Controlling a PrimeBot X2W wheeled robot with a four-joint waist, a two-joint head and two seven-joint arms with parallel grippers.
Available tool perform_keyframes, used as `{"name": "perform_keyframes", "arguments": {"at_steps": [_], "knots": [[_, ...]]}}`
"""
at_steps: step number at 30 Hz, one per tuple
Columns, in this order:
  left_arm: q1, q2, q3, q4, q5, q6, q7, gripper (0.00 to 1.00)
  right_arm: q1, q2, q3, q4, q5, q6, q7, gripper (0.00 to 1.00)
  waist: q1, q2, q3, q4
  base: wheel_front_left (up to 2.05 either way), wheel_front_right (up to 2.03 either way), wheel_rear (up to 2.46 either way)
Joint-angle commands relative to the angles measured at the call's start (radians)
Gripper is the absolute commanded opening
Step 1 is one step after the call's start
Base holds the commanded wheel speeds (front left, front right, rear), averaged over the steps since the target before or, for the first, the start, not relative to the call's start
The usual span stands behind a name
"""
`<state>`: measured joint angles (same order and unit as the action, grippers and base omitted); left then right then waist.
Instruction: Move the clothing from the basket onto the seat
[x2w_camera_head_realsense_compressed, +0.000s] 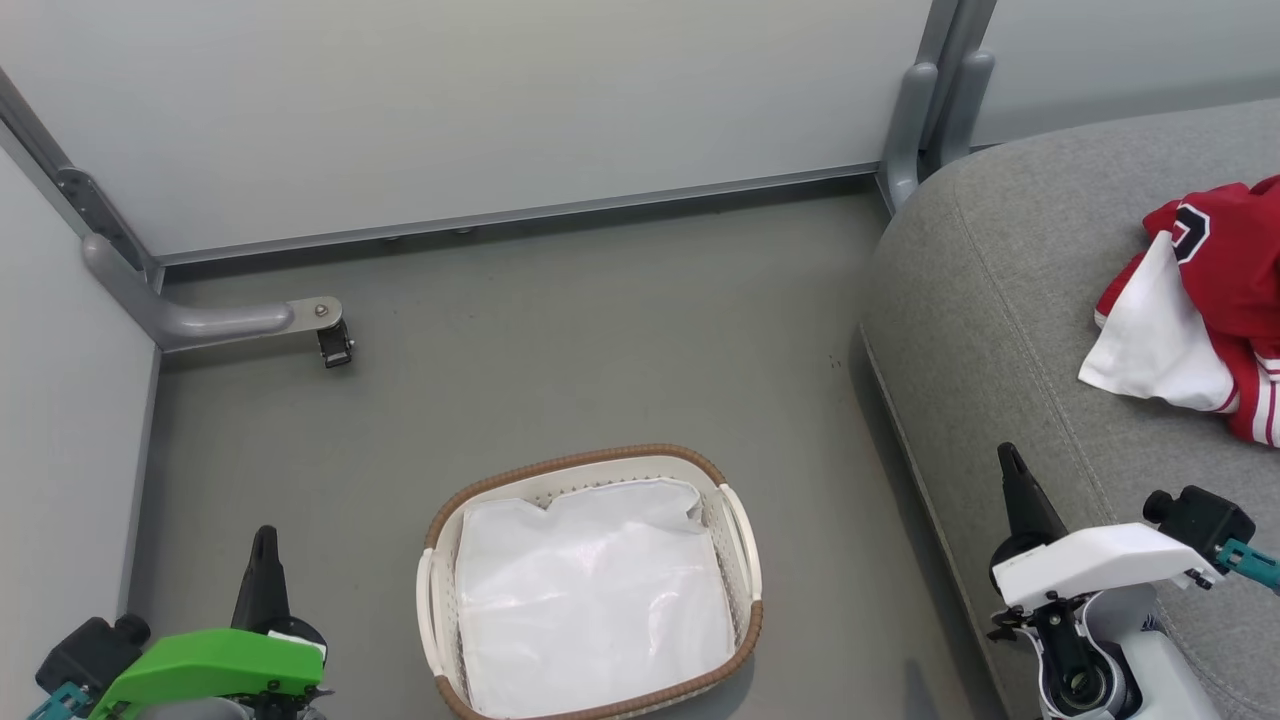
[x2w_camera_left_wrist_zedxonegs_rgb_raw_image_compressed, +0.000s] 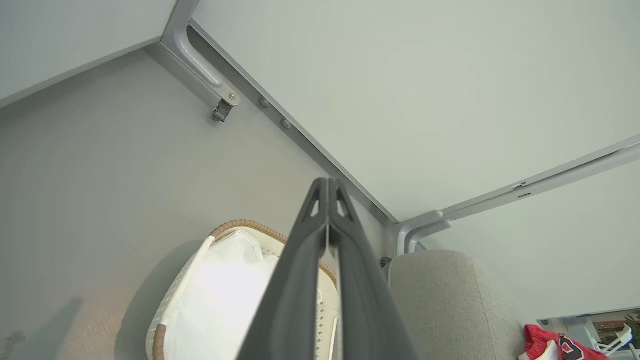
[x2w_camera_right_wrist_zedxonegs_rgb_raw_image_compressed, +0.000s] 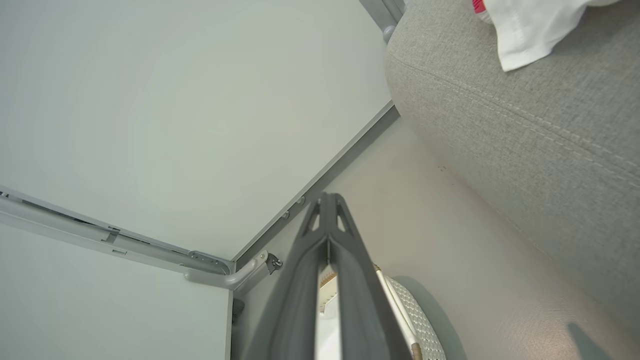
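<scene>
The red and white clothing (x2w_camera_head_realsense_compressed: 1205, 305) lies bunched on the grey seat (x2w_camera_head_realsense_compressed: 1010, 320) at the right edge; a white corner of the clothing (x2w_camera_right_wrist_zedxonegs_rgb_raw_image_compressed: 525, 30) and a red bit of the clothing (x2w_camera_left_wrist_zedxonegs_rgb_raw_image_compressed: 547, 345) show in the wrist views. On the floor, the white basket (x2w_camera_head_realsense_compressed: 735, 530) with its brown rim holds just a white liner (x2w_camera_head_realsense_compressed: 590, 600). My left gripper (x2w_camera_head_realsense_compressed: 264, 545) stands shut and empty at the lower left, left of the basket. At the lower right, over the seat's front edge, my right gripper (x2w_camera_head_realsense_compressed: 1008, 462) is shut with nothing in it.
Grey partition panels wall in the floor behind and to the left. A castor bracket (x2w_camera_head_realsense_compressed: 330, 335) juts from the left panel's foot. Grey posts (x2w_camera_head_realsense_compressed: 935, 110) stand at the seat's back corner. Bare floor lies between basket and seat.
</scene>
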<state>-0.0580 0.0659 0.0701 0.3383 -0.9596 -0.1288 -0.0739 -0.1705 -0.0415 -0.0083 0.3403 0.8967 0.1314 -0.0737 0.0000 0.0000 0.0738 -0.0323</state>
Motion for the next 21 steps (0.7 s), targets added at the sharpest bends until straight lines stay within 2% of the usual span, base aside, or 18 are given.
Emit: {"name": "perform_keyframes", "arguments": {"at_steps": [1, 21], "knots": [[-0.029, 0.001, 0.007, -0.015, -0.033, -0.001, 0.007, 0.00, 0.004, -0.006, -0.008, -0.017, 0.034, -0.001, 0.008, 0.00, 0.0000, 0.0000, -0.001, 0.001, 0.00, 0.00, 0.00], [-0.039, -0.004, 0.020, -0.041, -0.230, -0.002, 0.066, 0.00, 0.024, -0.008, -0.040, -0.044, 0.252, -0.001, 0.067, 0.00, 0.0000, 0.0000, -0.019, 0.009, 0.00, 0.00, 0.00]]}}
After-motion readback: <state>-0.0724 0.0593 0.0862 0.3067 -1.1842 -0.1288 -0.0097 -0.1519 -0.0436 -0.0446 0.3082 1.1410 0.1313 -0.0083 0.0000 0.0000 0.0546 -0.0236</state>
